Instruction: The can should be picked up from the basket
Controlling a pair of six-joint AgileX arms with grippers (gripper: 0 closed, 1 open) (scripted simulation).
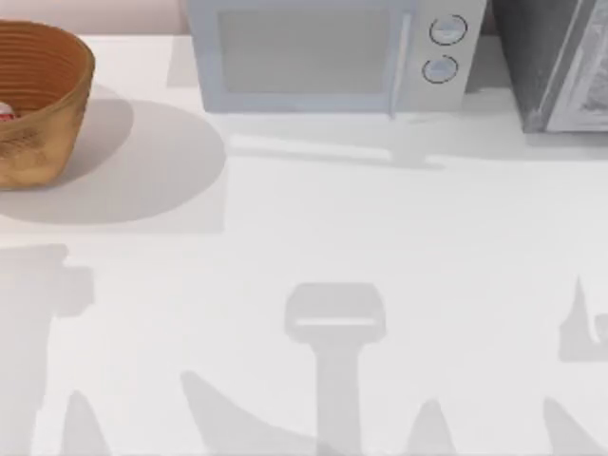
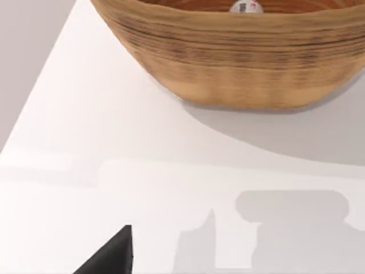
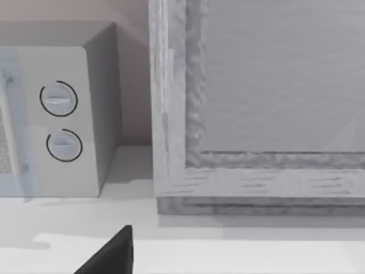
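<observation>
A white table (image 1: 313, 237) seen from above, with soft grey shadows of the two AgileX arms falling across its lower half. In the upper left corner of the top view sits the basket (image 1: 43, 104) — round, woven, orange-brown, with a ribbed inside — partly cut off by the frame's left edge. The can (image 1: 6, 112) lies inside it, a small speck of white and red at the far left edge, just within the basket's wall.

Along the upper edge of the top view, centre to right, stands a pale grey microwave (image 1: 332, 52) with two round dials on its right side. At the upper right corner is a grey speckled cabinet (image 1: 556, 62), just beside the microwave.

The left wrist view looks at the basket (image 2: 239, 63) from outside, its woven wall spanning the upper part of the frame. The can (image 2: 246, 7) peeks over the rim at the top edge, white with a hint of red. A dark tip of the left gripper (image 2: 111, 257) shows at the lower left of that frame; whether its claw is open or closed cannot be told.

The right wrist view faces the microwave (image 3: 57, 114) at left and the cabinet (image 3: 256, 103) at right. A dark tip of the right gripper (image 3: 111, 257) sits at the lower left — its claw state cannot be told either.
</observation>
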